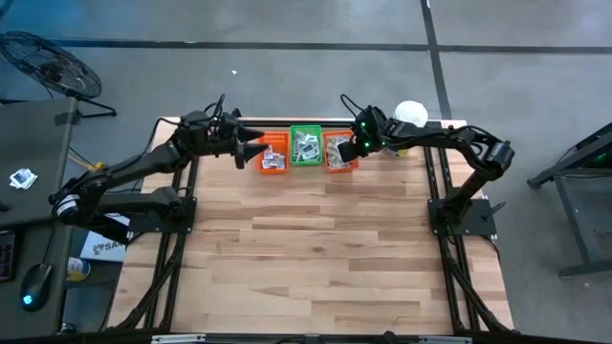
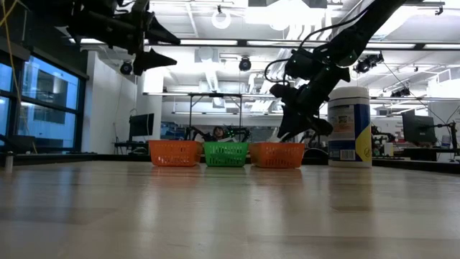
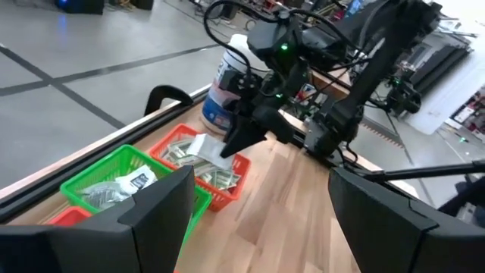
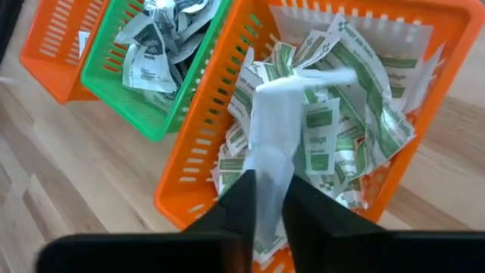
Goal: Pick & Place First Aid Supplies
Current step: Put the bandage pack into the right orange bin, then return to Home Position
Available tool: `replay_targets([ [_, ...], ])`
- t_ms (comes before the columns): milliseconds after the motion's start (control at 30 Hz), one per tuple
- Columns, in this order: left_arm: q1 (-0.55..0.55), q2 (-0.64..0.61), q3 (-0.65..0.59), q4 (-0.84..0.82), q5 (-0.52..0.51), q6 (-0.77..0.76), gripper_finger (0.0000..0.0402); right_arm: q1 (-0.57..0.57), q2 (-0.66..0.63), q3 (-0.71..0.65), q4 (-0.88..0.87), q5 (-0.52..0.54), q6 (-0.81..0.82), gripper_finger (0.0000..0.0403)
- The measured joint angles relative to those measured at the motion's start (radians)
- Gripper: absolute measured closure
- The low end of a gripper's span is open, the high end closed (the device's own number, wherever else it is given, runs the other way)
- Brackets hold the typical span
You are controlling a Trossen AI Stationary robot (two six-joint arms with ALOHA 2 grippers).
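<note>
Three mesh baskets stand in a row at the table's far edge. The left orange one (image 1: pixel 273 155) holds a few packets, and the green one (image 4: pixel 144 114) holds white packets with dark print. In the right orange one (image 4: pixel 198 155) lie green-and-white strips (image 4: pixel 356 114). My right gripper (image 4: pixel 269 199) hangs over the right orange basket, shut on a white packet (image 4: pixel 276 140). My left gripper (image 3: pixel 261 189) stands open in the air beside the left orange basket, holding nothing. My right gripper pinches one end of the white packet (image 4: pixel 267 171) between its two fingers. The fingers slant down toward the table's left and far side. The packet reaches out past the fingertips over the pile of strips. I cannot tell whether its free end (image 4: pixel 333 76) touches the pile.
A big white tub with a blue label (image 2: pixel 348 126) stands at the far right, close behind my right arm. The wooden table top (image 1: pixel 316 248) stretches bare from the baskets to the near edge.
</note>
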Motion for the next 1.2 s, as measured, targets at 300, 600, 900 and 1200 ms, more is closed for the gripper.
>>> replay_targets([
  [300,0.0,-0.118,0.0,-0.146,0.013,0.056,0.0103,0.0,-0.042,0.0,0.0,-0.015,0.026,0.0259],
  [600,0.0,-0.231,0.0,-0.222,0.008,0.08,0.0103,0.0,-0.152,0.0,-0.042,-0.024,0.015,0.025],
  [900,0.0,-0.247,0.0,-0.264,0.006,0.08,0.0103,0.034,-0.258,0.0,-0.014,-0.027,-0.057,0.025],
  [1200,0.0,-0.288,-0.045,-0.261,0.011,0.032,0.0103,0.189,-0.351,0.0,-0.008,0.073,-0.134,0.025],
])
